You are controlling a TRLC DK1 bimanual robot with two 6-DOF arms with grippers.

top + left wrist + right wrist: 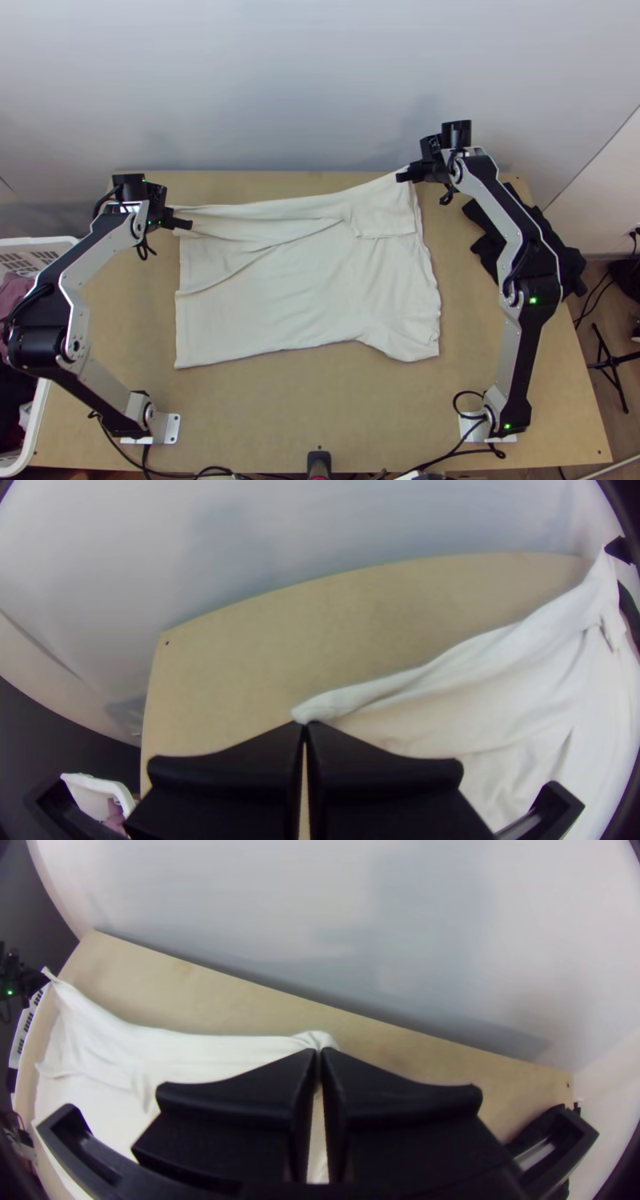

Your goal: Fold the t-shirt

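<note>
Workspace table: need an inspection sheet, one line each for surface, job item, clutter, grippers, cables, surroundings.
Surface: light wooden table, no damage seen.
Job item: pale t-shirt, mostly spread, creased, long folds along its far side.
Clutter: bunched black cloth at the table's right side, partly behind the right arm.
Grippers: left gripper and right gripper both shut on the shirt's far edge, one near each end.
Cables: black cables along the near edge.
Surroundings: pale wall beyond; white laundry basket at left.

We see soft, matt cloth in the t-shirt [280, 296] — creased in places, smooth matt wood in the table [296, 416], metal-looking arm links [509, 364], plastic-looking basket [32, 428].
</note>
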